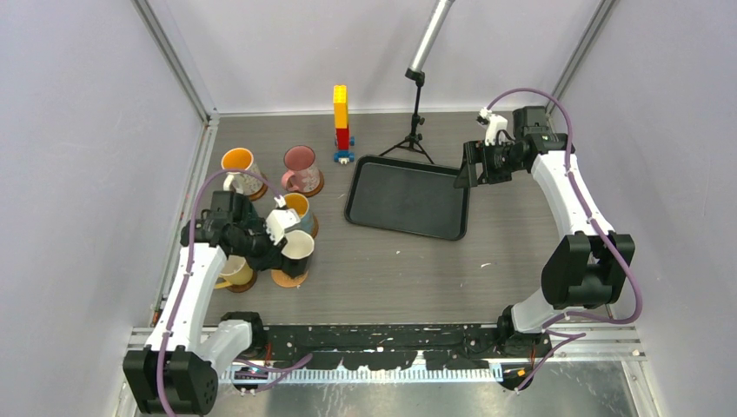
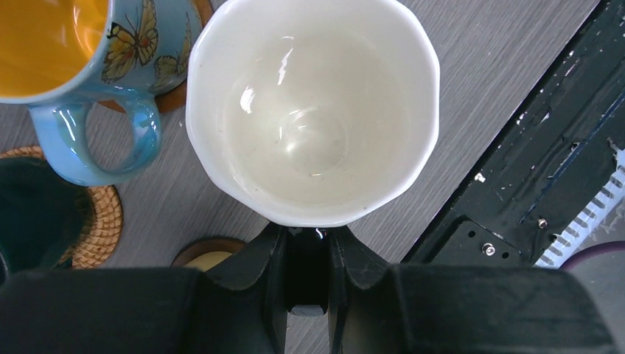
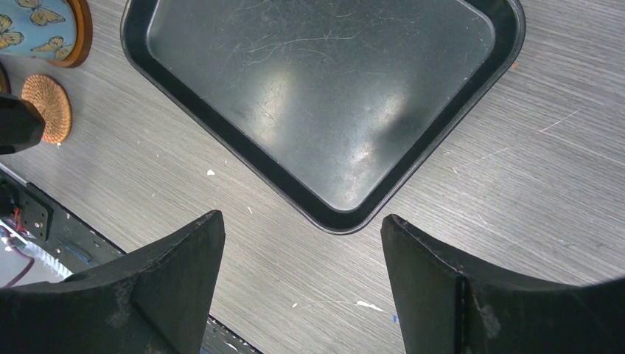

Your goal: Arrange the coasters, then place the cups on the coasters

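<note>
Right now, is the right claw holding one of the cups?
No, the right claw hangs open by a corner of the black tray, with nothing between its jaws.

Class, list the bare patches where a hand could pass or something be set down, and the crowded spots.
Free: table between tray and base rail, and right of the tray; the tray's floor. Crowded: left, mugs packed around the left tool and its white mug.
</note>
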Available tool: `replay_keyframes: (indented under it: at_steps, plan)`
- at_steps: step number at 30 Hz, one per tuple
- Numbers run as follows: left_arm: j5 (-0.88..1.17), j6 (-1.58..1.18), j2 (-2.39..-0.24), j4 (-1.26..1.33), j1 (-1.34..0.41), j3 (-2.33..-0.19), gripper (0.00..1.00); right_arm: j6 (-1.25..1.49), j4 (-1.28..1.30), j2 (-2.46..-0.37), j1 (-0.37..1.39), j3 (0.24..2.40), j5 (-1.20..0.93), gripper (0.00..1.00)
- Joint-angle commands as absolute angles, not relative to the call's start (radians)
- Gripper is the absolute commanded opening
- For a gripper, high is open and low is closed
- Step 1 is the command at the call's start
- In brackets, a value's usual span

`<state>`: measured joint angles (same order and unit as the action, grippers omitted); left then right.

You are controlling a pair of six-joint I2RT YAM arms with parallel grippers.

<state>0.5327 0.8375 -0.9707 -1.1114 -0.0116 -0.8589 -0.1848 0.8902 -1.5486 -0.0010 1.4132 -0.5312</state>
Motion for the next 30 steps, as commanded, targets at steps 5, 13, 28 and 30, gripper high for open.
replay_keyframes:
  at_steps: [5, 13, 28, 30]
  plan:
    - [0.531, 0.773, -0.940, -0.963, -0.005, -0.818, 0.00, -0.198, 0.883, -1.520, 0.000, 1.417, -0.530, 0.82]
    - [0.493, 0.721, -0.931, -0.890, 0.028, -0.776, 0.00, -0.204, 0.888, -1.521, 0.000, 1.415, -0.531, 0.82]
    - [0.467, 0.810, -0.974, -1.029, 0.028, -0.778, 0.40, -0.204, 0.885, -1.535, 0.000, 1.425, -0.528, 0.82]
    - [0.464, 0.825, -0.960, -1.046, 0.028, -0.776, 0.43, -0.204, 0.885, -1.537, 0.000, 1.427, -0.532, 0.82]
